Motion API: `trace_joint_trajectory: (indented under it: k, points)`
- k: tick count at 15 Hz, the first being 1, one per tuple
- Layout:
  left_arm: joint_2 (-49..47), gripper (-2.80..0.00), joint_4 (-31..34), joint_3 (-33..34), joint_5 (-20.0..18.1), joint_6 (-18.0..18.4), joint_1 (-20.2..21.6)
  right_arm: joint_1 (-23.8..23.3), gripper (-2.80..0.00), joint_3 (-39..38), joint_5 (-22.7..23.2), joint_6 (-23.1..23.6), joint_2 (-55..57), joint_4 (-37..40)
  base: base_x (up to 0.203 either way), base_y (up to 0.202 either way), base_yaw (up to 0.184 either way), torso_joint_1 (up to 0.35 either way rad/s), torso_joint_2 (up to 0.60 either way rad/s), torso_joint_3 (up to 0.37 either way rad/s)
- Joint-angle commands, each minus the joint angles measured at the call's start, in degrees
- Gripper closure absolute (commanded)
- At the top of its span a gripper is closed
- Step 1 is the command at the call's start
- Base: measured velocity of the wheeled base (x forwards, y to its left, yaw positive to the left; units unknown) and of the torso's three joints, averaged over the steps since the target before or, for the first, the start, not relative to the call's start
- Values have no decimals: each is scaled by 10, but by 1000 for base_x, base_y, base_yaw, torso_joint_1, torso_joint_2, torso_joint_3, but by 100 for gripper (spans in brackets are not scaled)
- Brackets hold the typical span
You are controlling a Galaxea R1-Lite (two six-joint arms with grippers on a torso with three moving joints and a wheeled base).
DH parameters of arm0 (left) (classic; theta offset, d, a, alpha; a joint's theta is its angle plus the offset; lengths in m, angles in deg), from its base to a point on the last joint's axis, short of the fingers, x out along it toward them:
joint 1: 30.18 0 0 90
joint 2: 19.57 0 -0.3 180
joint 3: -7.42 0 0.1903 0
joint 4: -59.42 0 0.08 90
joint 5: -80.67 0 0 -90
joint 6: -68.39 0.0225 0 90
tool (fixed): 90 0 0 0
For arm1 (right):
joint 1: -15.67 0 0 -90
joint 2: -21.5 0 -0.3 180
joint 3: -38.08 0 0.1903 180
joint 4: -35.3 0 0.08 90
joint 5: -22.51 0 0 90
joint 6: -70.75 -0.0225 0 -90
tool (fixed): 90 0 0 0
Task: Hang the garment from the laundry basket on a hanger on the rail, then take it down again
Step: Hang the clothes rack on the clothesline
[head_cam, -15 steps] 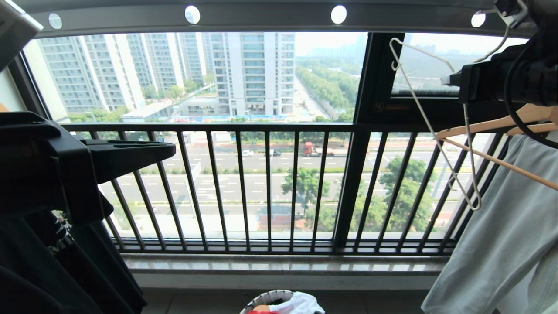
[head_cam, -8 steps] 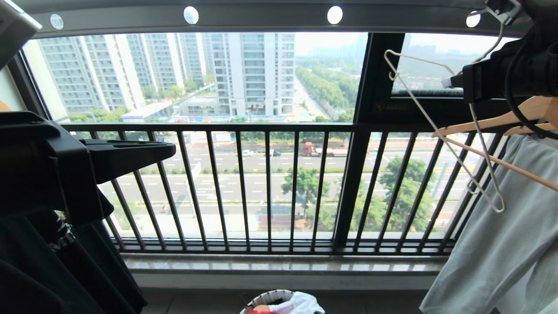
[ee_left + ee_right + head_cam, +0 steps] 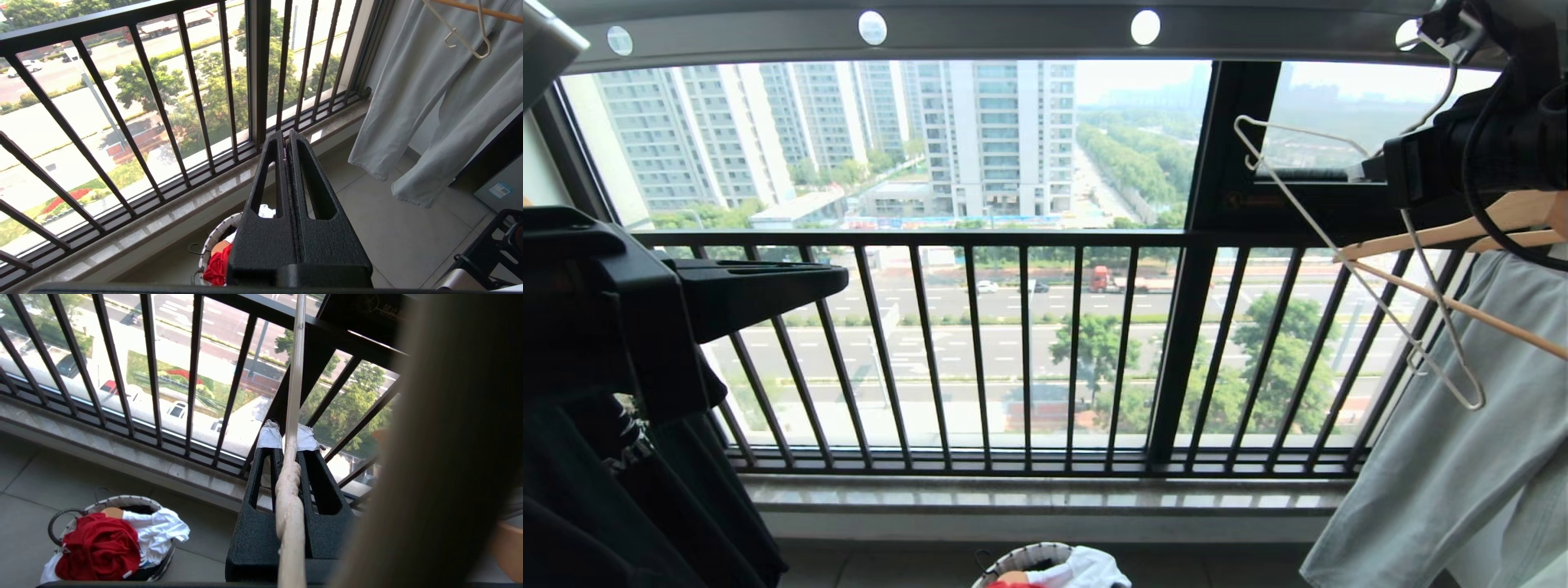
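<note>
The grey rail (image 3: 1013,37) runs overhead with round bright holes. My right gripper (image 3: 1372,167) is high on the right, just below it, shut on the off-white wire hanger (image 3: 1298,200). In the right wrist view the wire (image 3: 295,375) passes between the taped fingertips of the right gripper (image 3: 289,439). The hanger tilts, its hook reaching up toward the rail's right end. My left gripper (image 3: 841,278) is held out on the left, shut and empty (image 3: 284,136). On the floor, the laundry basket (image 3: 57,522) holds the crumpled red garment (image 3: 100,547).
A black railing (image 3: 1025,351) of vertical bars fronts the window, above a stone sill (image 3: 1045,498). Wooden hangers (image 3: 1445,233) carry a pale grey-green garment (image 3: 1445,457) on the right. Dark clothing (image 3: 621,506) hangs at lower left. White cloth (image 3: 157,533) also lies in the basket.
The hanger has swung in my right gripper: its lower end moved right and its upper corner dropped to the left. The left arm has not moved.
</note>
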Motion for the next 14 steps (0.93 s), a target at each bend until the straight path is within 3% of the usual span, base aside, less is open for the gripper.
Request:
trace_joint_trajectory:
  k: [1,14]
  points:
    - [-1,0,0,0,0,0,0,0,0,7,-3,3,10,3,0,0,0,0,0,0]
    - [1,0,0,0,-8,0,0,1,0,113,-6,71,19,137,0,0,0,0,0,0]
